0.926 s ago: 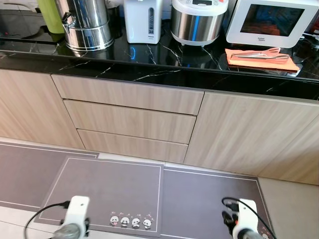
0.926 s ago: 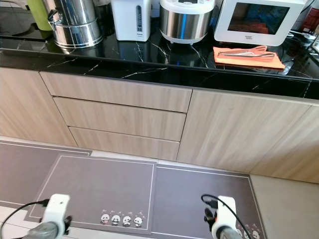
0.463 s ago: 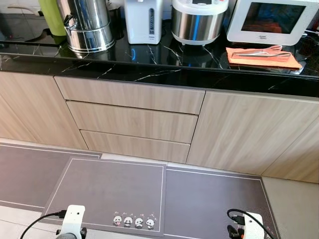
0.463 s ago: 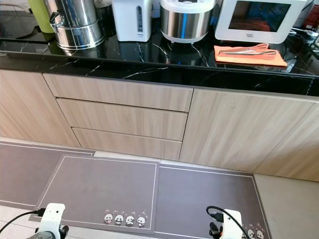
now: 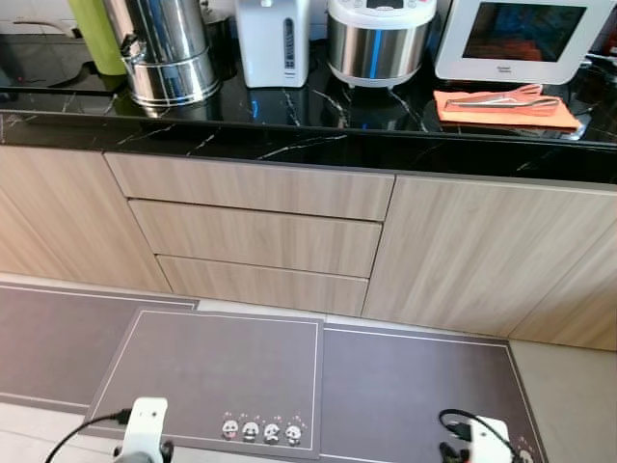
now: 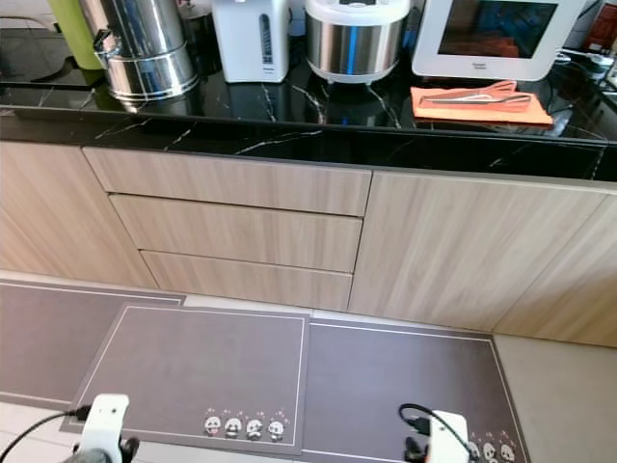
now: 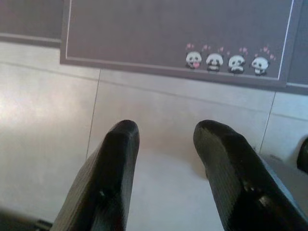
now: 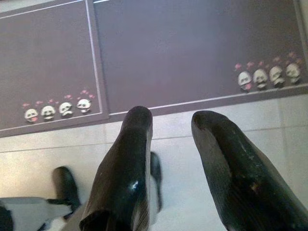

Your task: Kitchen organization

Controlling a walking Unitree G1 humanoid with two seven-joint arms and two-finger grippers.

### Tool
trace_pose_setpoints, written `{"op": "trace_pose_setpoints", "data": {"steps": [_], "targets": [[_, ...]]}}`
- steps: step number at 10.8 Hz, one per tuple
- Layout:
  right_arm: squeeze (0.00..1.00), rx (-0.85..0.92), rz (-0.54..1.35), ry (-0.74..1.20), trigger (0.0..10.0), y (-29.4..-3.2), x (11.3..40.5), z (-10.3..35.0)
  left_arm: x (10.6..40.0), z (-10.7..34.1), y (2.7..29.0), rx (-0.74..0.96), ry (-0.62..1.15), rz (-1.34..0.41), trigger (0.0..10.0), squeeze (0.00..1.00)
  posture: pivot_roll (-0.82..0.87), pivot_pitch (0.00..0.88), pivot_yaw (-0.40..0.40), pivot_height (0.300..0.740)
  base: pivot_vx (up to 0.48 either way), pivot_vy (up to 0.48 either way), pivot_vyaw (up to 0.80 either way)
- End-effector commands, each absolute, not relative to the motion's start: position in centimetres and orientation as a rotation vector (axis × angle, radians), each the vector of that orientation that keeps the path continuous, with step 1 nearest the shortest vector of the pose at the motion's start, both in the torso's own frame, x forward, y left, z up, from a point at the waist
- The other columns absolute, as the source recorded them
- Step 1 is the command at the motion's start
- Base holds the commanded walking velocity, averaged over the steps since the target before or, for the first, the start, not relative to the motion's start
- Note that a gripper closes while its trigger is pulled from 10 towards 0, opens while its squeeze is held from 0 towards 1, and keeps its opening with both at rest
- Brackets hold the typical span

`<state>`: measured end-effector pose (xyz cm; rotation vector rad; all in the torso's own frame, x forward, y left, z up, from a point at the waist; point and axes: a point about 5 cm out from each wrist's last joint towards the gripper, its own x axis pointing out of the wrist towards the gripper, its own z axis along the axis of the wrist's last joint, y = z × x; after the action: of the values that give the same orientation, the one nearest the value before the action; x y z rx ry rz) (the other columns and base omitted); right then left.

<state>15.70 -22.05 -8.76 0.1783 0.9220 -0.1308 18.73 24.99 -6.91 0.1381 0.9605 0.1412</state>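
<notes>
A black marble counter [image 5: 318, 135] runs across in front of me. On it stand a steel urn [image 5: 169, 53], a white water boiler [image 5: 275, 39], a rice cooker [image 5: 378, 39] and a white oven [image 5: 525, 39]. Metal tongs [image 5: 501, 96] lie on an orange cloth [image 5: 511, 109] at the right. Below the counter is a stack of three wooden drawers [image 5: 255, 236], all closed. My left gripper [image 7: 163, 132] hangs low over pale floor tiles, open and holding nothing. My right gripper [image 8: 171, 120] is also open and bare, above the mat's edge.
Closed cabinet doors [image 5: 472, 256] flank the drawers. Grey mats [image 5: 222, 371] with small panda prints cover the floor along the cabinets. A green bottle [image 5: 96, 29] stands at the far left of the counter. My two wrists [image 5: 145, 439] show at the bottom edge.
The whole picture has shifted a little, so the camera moved. Both wrists sit lower in the picture than before. Nothing on the counter has moved.
</notes>
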Motion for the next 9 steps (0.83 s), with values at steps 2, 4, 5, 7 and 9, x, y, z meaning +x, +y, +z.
{"op": "trace_pose_setpoints", "data": {"steps": [2, 4, 5, 7, 9], "targets": [[0.0, 0.181, -0.115, 0.934, 10.0, -21.2, 15.9, -8.9, 17.6, -7.2, 25.8, 0.125, 0.99, 0.182, 10.0, 0.0, -0.06, 0.0, 0.016, 0.74, 0.0, 0.0, 0.0], [0.0, 0.173, -0.099, 0.931, 10.0, -20.9, 16.2, -8.8, 17.1, -7.4, 25.8, 0.119, 1.001, 0.189, 10.0, 0.0, -0.05, 0.0, -0.001, 0.74, 0.0, 0.0, 0.0], [0.0, 0.163, -0.081, 0.927, 10.0, -20.5, 16.7, -8.7, 16.6, -7.7, 25.7, 0.111, 1.013, 0.197, 10.0, 0.0, -0.04, 0.0, -0.007, 0.74, 0.0, 0.0, 0.0], [0.0, 0.155, -0.072, 0.919, 10.0, -20.0, 17.4, -8.5, 16.4, -8.0, 25.1, 0.107, 1.017, 0.178, 10.0, 0.0, -0.04, 0.0, -0.011, 0.74, 0.0, 0.0, 0.0], [0.0, 0.155, -0.071, 0.918, 10.0, -19.9, 17.5, -8.5, 16.4, -8.0, 25.1, 0.104, 1.016, 0.177, 10.0, 0.0, -0.04, 0.0, -0.011, 0.74, 0.0, 0.0, 0.0]]}}
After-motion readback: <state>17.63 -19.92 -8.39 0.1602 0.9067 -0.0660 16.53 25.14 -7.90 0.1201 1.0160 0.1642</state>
